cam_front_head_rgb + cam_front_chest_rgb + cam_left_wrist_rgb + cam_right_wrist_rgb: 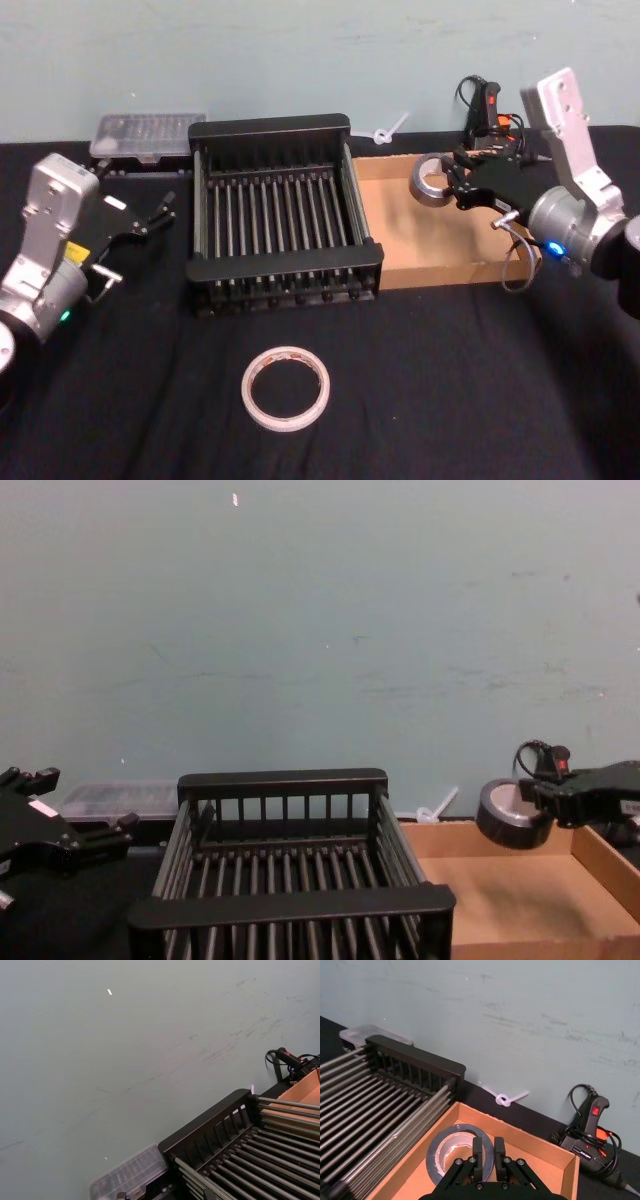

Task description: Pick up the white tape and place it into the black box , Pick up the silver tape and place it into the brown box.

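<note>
Above brown box, near middle of its far part: right gripper clamped on rim of silver tape, roll held clear of box floor per chest view. White tape flat on black cloth, in front of black box, untouched. Left gripper parked left of black box, fingers spread, holding nothing. Clear plastic case behind it.
</note>
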`<control>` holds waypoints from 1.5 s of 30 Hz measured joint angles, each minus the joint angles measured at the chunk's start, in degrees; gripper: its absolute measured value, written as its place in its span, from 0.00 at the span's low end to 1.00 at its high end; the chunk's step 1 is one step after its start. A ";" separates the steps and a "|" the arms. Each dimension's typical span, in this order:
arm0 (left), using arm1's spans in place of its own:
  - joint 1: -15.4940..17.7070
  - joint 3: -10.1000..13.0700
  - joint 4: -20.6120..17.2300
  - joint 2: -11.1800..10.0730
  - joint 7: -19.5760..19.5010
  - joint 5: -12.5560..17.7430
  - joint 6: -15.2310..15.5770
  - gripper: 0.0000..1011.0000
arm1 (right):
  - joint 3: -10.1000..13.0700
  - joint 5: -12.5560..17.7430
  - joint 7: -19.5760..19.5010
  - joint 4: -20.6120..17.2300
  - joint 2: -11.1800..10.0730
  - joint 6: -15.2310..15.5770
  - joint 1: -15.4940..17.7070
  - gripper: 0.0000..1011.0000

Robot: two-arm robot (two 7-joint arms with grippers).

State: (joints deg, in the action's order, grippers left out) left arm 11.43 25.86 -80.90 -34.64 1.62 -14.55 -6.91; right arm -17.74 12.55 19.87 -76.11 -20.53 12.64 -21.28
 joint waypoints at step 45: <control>0.00 0.00 0.00 0.00 0.00 0.00 0.00 0.99 | -0.92 -3.51 -0.42 11.04 4.58 2.13 -5.52 0.14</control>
State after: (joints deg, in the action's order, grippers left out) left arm 11.43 25.86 -80.90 -34.65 1.62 -14.55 -6.90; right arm -18.66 9.04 19.45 -65.07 -15.95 14.77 -26.80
